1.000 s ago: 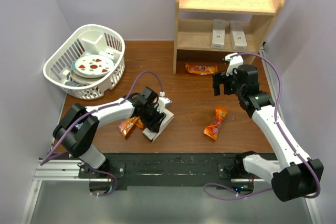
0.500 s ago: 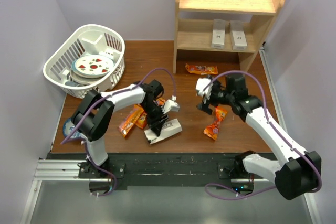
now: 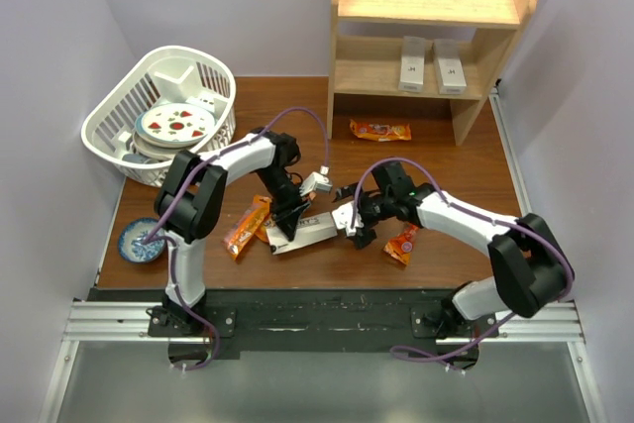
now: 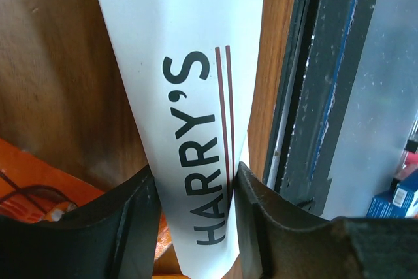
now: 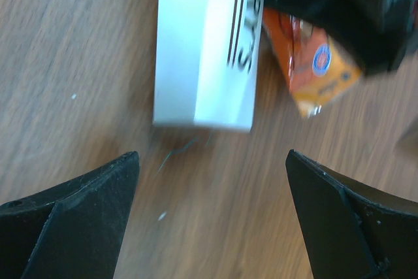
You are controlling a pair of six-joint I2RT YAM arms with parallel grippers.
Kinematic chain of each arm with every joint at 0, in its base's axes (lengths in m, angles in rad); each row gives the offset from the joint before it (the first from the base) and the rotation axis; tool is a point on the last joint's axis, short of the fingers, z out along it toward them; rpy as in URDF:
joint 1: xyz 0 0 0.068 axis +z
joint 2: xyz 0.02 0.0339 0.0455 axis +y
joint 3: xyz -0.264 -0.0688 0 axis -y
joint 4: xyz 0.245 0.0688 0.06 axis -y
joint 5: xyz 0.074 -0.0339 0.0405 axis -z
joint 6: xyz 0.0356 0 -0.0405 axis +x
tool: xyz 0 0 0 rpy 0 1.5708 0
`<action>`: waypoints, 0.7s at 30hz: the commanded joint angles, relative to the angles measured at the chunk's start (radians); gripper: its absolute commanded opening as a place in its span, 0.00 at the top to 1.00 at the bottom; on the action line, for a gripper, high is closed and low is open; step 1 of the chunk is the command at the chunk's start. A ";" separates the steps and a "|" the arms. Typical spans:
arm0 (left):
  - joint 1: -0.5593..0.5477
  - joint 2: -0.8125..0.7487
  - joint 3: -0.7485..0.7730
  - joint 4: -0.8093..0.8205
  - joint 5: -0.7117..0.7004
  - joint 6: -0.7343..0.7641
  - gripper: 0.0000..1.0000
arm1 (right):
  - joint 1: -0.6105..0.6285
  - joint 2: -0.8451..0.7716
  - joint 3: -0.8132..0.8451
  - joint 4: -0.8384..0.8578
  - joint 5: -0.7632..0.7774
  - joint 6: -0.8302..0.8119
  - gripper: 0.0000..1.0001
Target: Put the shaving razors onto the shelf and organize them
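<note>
Table [image 3: 297, 111]: brown wood, carrying the shelf at its far side.
Shelf [image 3: 426, 47]: light wood with two levels; the top level is bare.
Right gripper [image 5: 212, 158]: a second ago it hung just in front of the shelf's lower level. It has since swung well away from the shelf, towards the near edge. Its jaws are spread wide with nothing in them, facing the end of the loose box.
Left gripper [image 4: 192, 174]: well in front of the shelf and to its left, clenched on the third razor box, one finger on each long side.
Third razor box [image 3: 312, 232]: held just above the table, well in front of the shelf. It has been turned from a slant to lie nearly crosswise, its free end towards the right gripper.
Two razor boxes [image 3: 412, 63]: lying flat side by side on the shelf's lower level.
Snack packet [image 3: 246, 227]: just left of the third box, farther from the shelf.
Meaning: two boxes look done, and this looks like a handover of the last one to the arm nearer the shelf.
</note>
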 commanded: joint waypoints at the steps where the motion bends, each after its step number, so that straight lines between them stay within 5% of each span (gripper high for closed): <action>1: 0.006 0.038 0.075 -0.097 0.046 0.100 0.52 | 0.028 0.043 0.056 0.070 -0.054 -0.078 0.01; 13: 0.039 0.080 0.155 -0.099 0.141 0.120 0.50 | 0.065 0.120 0.040 0.123 -0.109 -0.120 0.04; 17: 0.039 0.086 0.150 -0.099 0.150 0.123 0.49 | 0.086 0.108 -0.083 0.480 -0.030 -0.060 0.20; 21: 0.039 0.068 0.135 -0.098 0.158 0.143 0.43 | 0.092 0.099 -0.138 0.625 0.035 0.016 0.40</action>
